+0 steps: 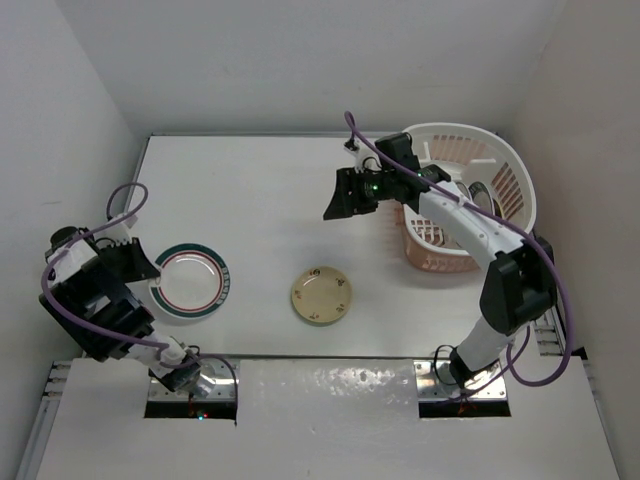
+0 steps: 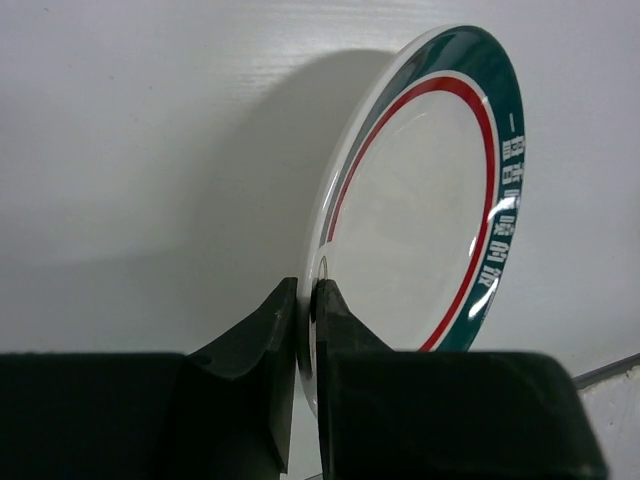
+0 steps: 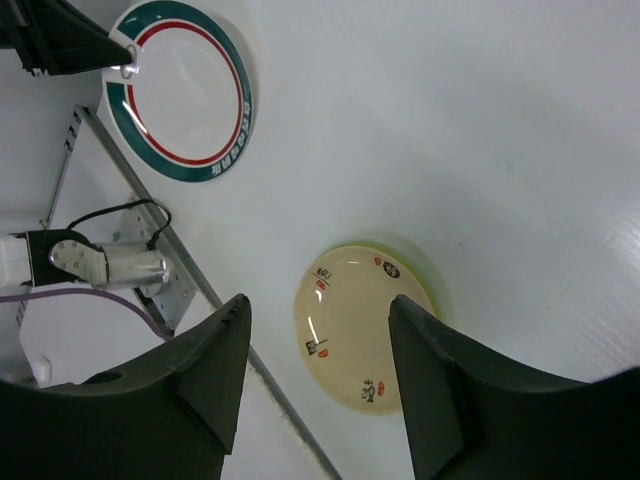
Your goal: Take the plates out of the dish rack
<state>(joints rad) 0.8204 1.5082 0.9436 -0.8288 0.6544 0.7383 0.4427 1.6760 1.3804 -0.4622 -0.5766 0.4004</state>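
Note:
A white plate with a teal lettered rim (image 1: 192, 281) is at the left of the table, also in the left wrist view (image 2: 420, 200) and the right wrist view (image 3: 180, 90). My left gripper (image 1: 143, 265) (image 2: 307, 300) is shut on its left rim. A cream-tan plate (image 1: 321, 295) (image 3: 365, 325) lies mid-table. My right gripper (image 1: 340, 195) (image 3: 320, 310) is open and empty, high above the table left of the dish rack (image 1: 500, 150). A white plate with a dark rim ring (image 1: 487, 197) stands in the rack.
The rack's salmon tray part (image 1: 435, 255) faces the near side. The right arm (image 1: 470, 225) reaches across the rack. Walls close the table at left, back and right. Metal base plates (image 1: 190, 400) sit at the near edge.

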